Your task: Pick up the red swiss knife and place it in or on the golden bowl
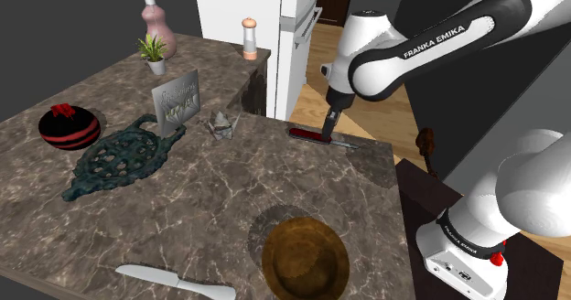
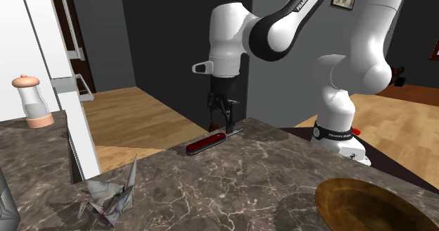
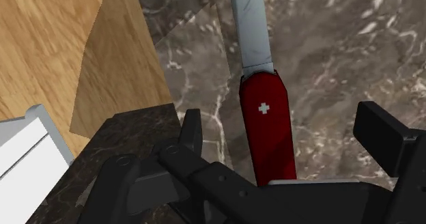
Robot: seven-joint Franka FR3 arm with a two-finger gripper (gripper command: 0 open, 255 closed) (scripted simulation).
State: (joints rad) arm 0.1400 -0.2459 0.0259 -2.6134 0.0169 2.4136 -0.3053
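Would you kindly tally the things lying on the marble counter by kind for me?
Knives: 2, red swiss knife, white knife
Brown bowl: 1
Paper crane: 1
Trivet: 1
Sign: 1
Potted plant: 1
Soap dispenser: 1
Grinder: 1
Black-and-red round object: 1
Total: 10

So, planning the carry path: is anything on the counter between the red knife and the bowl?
No. In the shoulder view the counter between the knife and the bowl is bare; the paper crane sits aside.
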